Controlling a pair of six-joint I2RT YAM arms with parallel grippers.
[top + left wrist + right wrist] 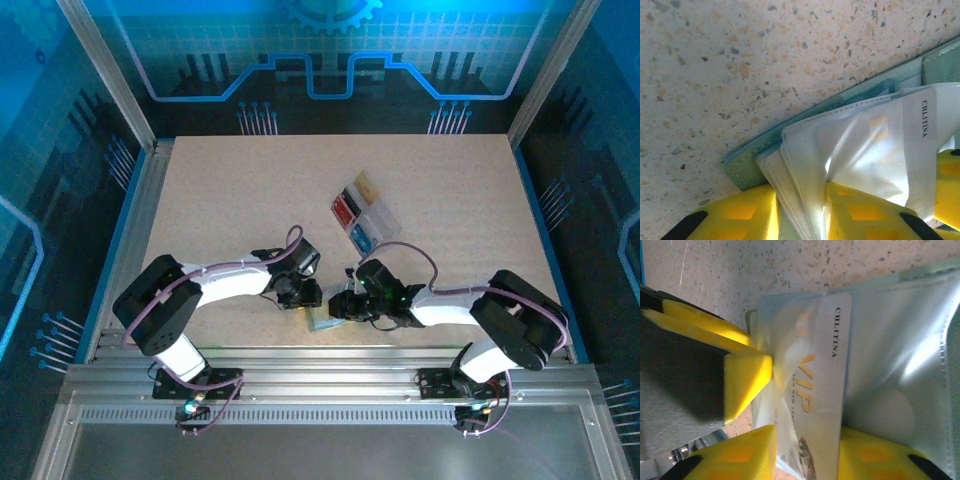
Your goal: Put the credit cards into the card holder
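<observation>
Two grippers meet low over the card holder, which lies open at the near middle of the table, just beyond the arm bases. From the left, the left gripper is partly open around the edge of the holder's clear sleeves. Its yellow fingers stand apart with the plastic loose between them. From the right, the right gripper sits at the sleeve's mouth with a pale VIP card lying between its fingers. I cannot tell whether they grip the card or stand loose beside it. I judge the step in hand to be seating this one card, since part of it looks to be under the plastic while its near end sticks out toward my right fingers. Next I would want a short push deeper into the pocket, the left closing to keep the sleeve taut, then a clean retreat so the card isn't dragged back out. Farther off, right of centre, the clear tray holds more credit cards in red, black, blue and tan, so I reckon most of the job is ahead. The overhead view gives me that tray and how the arms lie. For the card's print and how it sits in the sleeve I go to the right wrist view, and for the left fingers and the cover flat on the table, to the left wrist view.
</observation>
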